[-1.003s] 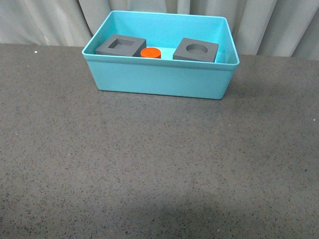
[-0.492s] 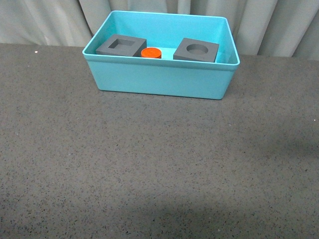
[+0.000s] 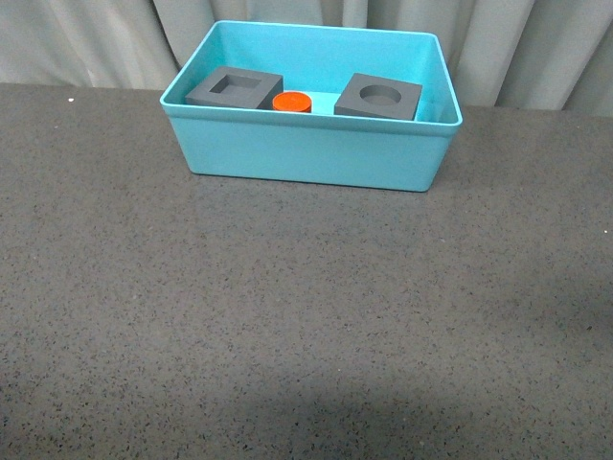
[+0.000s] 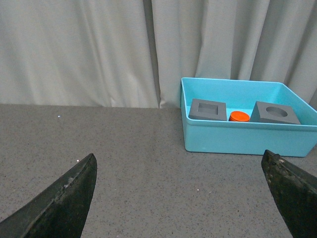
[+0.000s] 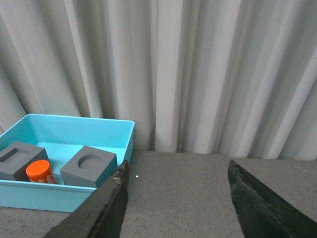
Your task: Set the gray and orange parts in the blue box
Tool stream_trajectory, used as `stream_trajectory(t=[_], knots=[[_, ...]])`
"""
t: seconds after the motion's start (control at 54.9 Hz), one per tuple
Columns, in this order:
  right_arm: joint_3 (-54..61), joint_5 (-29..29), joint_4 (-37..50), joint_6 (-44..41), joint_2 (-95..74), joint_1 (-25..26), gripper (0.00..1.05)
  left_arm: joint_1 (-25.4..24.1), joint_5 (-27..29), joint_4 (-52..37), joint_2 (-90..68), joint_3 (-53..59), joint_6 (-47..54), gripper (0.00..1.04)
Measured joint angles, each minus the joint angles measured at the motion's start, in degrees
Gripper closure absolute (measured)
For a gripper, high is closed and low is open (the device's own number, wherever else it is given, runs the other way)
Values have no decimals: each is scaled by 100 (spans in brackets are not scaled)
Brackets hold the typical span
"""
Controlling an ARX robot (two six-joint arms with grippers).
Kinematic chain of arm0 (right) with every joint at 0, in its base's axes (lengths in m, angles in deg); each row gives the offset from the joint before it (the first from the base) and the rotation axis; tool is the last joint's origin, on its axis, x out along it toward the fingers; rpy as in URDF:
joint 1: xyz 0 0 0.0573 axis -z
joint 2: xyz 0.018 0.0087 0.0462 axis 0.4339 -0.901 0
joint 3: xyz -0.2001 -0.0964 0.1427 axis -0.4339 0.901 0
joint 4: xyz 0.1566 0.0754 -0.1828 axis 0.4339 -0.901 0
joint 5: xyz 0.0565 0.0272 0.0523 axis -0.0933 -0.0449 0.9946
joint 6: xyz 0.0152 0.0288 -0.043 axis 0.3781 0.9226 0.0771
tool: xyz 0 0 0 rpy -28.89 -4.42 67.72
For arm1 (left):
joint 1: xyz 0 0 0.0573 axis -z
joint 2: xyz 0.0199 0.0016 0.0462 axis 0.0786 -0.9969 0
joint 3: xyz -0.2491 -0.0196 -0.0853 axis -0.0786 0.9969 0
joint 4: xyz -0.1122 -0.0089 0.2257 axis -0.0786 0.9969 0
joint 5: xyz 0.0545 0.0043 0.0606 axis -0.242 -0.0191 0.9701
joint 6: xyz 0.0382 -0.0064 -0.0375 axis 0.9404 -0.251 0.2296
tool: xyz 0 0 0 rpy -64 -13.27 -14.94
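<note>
Two gray cubes [image 3: 235, 89] [image 3: 378, 97] flanking upright orange cylinder [image 3: 291, 102] inside blue box [image 3: 306, 153].

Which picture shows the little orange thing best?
The right wrist view: the orange cylinder shows its top and side with white print. The front view and left wrist view show little more than its top behind the blue box wall.

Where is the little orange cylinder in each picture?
Front view: the orange cylinder sits in the blue box, between the two gray cubes.
Left wrist view: it shows at the right of the picture, inside the box.
Right wrist view: it shows at the lower left corner, white print on its side.
Shared landmark: the gray cube with the round recess, beside it in all three views.
</note>
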Motion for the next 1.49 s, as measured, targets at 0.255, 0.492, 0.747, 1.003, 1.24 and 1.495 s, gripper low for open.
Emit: stream_trajectory(t=[0.255, 0.492, 0.747, 1.003, 1.24, 1.495], knots=[[704, 280, 20, 46, 662, 304, 103, 0, -2, 0, 0, 0, 2, 7], [1187, 793, -251, 57, 1405, 841, 104, 0, -4, 0, 0, 0, 2, 7], [1438, 809, -651, 55, 2072, 841, 104, 0, -2, 0, 0, 0, 0, 7], [1744, 809, -901, 57, 2671, 844, 104, 0, -2, 0, 0, 0, 0, 7], [1744, 811, -1502, 55, 3311, 844, 104, 0, -2, 0, 0, 0, 0, 7], [1744, 811, -1976, 55, 3775, 844, 104, 0, -2, 0, 0, 0, 2, 7]])
